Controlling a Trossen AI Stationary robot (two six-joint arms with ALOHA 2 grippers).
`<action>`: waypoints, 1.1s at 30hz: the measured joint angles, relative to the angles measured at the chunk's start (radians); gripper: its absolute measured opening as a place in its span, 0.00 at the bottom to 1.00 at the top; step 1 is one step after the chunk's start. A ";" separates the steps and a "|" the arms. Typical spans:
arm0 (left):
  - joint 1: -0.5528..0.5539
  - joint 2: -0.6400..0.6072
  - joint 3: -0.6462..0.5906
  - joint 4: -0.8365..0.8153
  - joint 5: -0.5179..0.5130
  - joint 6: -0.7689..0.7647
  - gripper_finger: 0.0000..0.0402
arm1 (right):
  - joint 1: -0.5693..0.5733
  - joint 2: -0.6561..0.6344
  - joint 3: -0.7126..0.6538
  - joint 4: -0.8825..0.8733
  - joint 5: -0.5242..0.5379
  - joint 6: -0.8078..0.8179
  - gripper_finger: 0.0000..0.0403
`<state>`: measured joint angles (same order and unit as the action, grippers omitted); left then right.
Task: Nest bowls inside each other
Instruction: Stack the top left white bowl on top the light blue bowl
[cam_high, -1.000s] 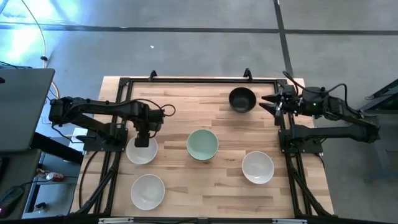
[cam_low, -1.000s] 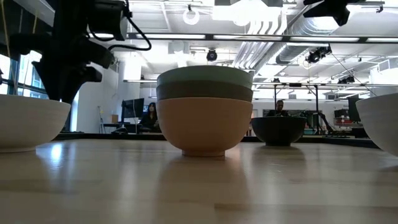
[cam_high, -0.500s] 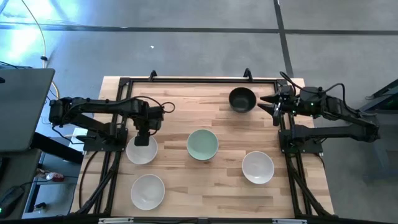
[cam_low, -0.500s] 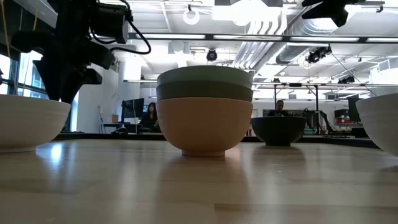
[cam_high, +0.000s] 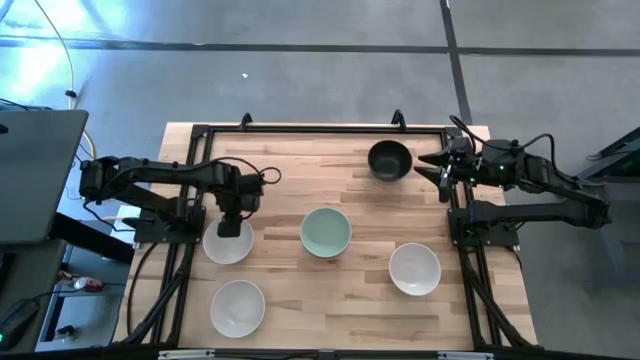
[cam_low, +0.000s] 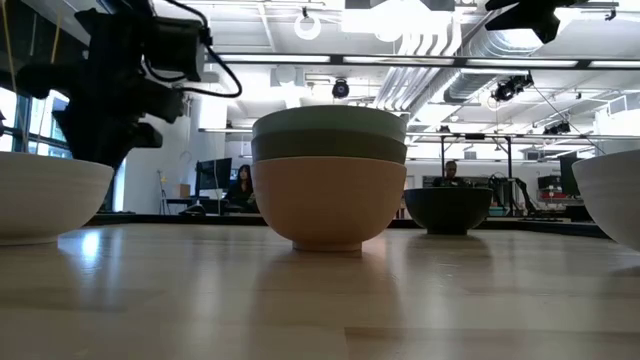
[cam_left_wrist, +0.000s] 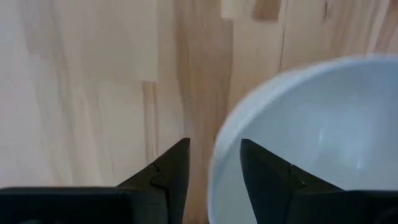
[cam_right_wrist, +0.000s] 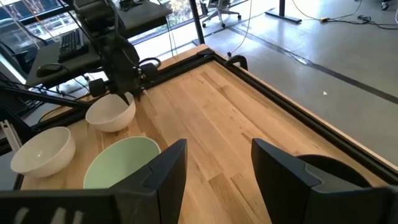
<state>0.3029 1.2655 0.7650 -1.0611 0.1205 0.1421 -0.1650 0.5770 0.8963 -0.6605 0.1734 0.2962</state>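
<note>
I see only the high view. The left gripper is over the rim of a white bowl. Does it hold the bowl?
Observer: Not yet. In the left wrist view the left gripper is open, with one finger inside the white bowl and one outside its rim.
Operator: Is the mint bowl in the middle alone?
Observer: No. The low view shows the mint bowl nested in a grey bowl, and that one in a peach bowl.
Operator: And the right gripper?
Observer: In the right wrist view the right gripper is open, and the black bowl lies beside it, not between its fingers.
</note>
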 joint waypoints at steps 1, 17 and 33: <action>0.005 0.000 0.000 0.008 -0.001 0.000 0.31 | 0.000 0.000 0.000 0.000 0.000 0.000 0.43; 0.044 -0.001 0.001 0.008 0.028 -0.009 0.01 | 0.000 0.000 0.000 0.002 0.000 -0.008 0.43; 0.071 0.028 0.265 -0.100 0.030 -0.204 0.00 | 0.000 0.008 0.000 0.045 0.000 -0.035 0.43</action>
<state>0.3739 1.2938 1.0305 -1.1611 0.1501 -0.0618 -0.1650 0.5850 0.8963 -0.6159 0.1734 0.2611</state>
